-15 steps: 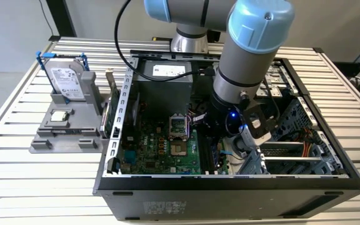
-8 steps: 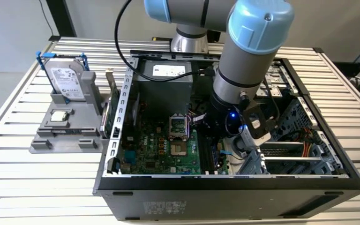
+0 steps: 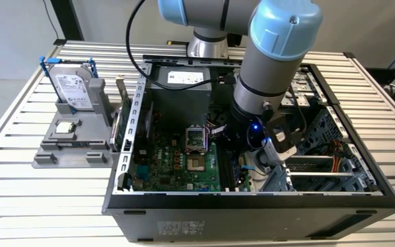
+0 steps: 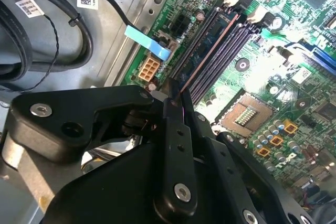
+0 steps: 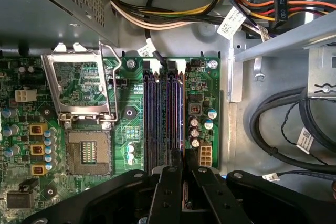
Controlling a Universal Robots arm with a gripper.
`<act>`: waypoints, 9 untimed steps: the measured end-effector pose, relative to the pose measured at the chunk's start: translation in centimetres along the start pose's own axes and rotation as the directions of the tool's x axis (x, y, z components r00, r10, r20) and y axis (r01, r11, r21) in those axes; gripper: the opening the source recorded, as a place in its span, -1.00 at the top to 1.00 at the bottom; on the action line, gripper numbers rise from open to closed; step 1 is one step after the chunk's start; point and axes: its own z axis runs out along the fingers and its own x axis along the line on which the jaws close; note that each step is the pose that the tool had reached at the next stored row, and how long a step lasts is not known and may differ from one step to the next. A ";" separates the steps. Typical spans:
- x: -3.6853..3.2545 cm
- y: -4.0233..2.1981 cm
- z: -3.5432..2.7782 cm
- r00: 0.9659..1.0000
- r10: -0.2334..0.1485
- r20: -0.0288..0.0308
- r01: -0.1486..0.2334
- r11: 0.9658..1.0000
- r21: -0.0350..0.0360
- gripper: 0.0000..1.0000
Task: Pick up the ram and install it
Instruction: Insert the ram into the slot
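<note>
Black gripper [image 5: 185, 182] fingers pressed onto a thin edge-on board, the ram [image 4: 202, 56], which stands in the outermost of the slots [image 5: 163, 114], on the side toward the case wall. In the second wrist view the ram runs as a thin reddish-brown edge from the fingertips [image 4: 173, 103] along the slot to the white latches. In the first wrist view the ram sits between the fingers as a thin green sliver, over the slot next to the white connector [image 5: 203, 156].

Green motherboard [image 3: 177, 164] lies flat in the open black case [image 3: 252, 211], CPU socket [image 5: 86, 150] with its metal frame flipped up, just beside the slots. Cable bundle [image 5: 173, 11] crosses past the slots' far end; thick black cables [image 5: 278, 129] loop along the case floor beside the board, past the grey bracket. Tight room around the gripper: case walls and drive cage close on the exterior view's right.

Case sits on a white slatted table [image 3: 19, 195]. Grey fixture [image 3: 74, 139] on the exterior view's left holds a hard drive [image 3: 72, 88] upright, well apart from the arm [image 3: 273, 62]. A green card [image 3: 117, 135] stands between fixture and case. Table open on both sides of the case.
</note>
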 end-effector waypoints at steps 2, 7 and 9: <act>0.00 -0.01 0.34 1.000 0.000 0.000 0.000 1.000 0.000 1.00; 0.00 -0.01 0.39 1.000 0.000 -0.003 0.000 1.000 0.001 1.00; 0.00 0.00 0.40 1.000 0.000 -0.004 0.000 1.000 0.000 -1.00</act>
